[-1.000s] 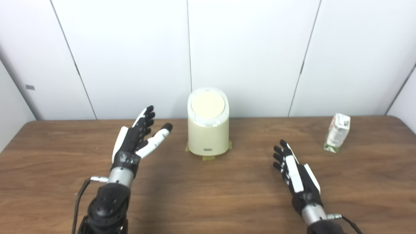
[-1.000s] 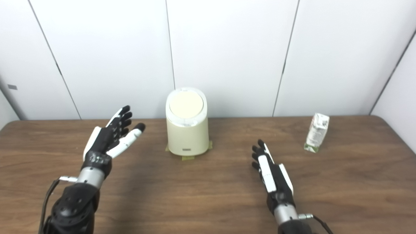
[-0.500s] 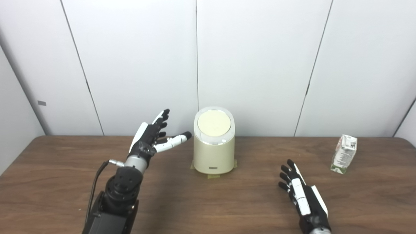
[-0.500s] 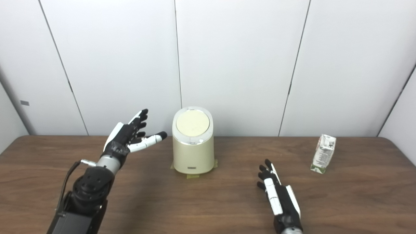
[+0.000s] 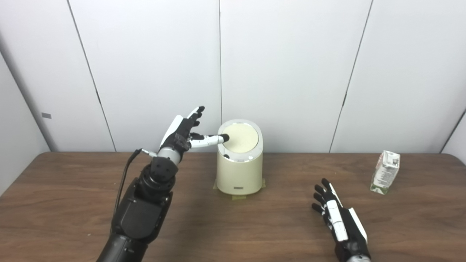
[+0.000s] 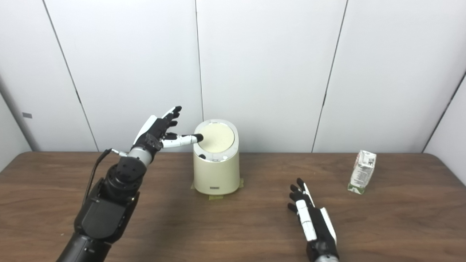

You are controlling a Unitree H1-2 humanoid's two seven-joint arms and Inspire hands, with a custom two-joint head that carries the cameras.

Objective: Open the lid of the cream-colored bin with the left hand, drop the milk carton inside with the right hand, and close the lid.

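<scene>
Now my left hand [image 5: 182,131] is up in the air with its fingers spread, holding nothing. Its thumb tip sits at the left edge of the lid [image 5: 240,138] on the cream bin [image 5: 239,174]. The lid is down. My right hand [image 5: 336,218] is held edge-on above the table [image 5: 65,203], empty. The milk carton [image 5: 385,172] stands far right, well apart from both.

a brown wood-grain table [image 5: 62,203] fills the lower part of the frame from edge to edge, its far corners rounded. behind it white wall panels [image 5: 284,65] cover the upper frame, split by thin dark seams. a small grey tag [image 5: 46,115] sits on the panel at the far left, mid-height. olive tape pieces [image 5: 237,197] lie flat on the table at centre.
</scene>
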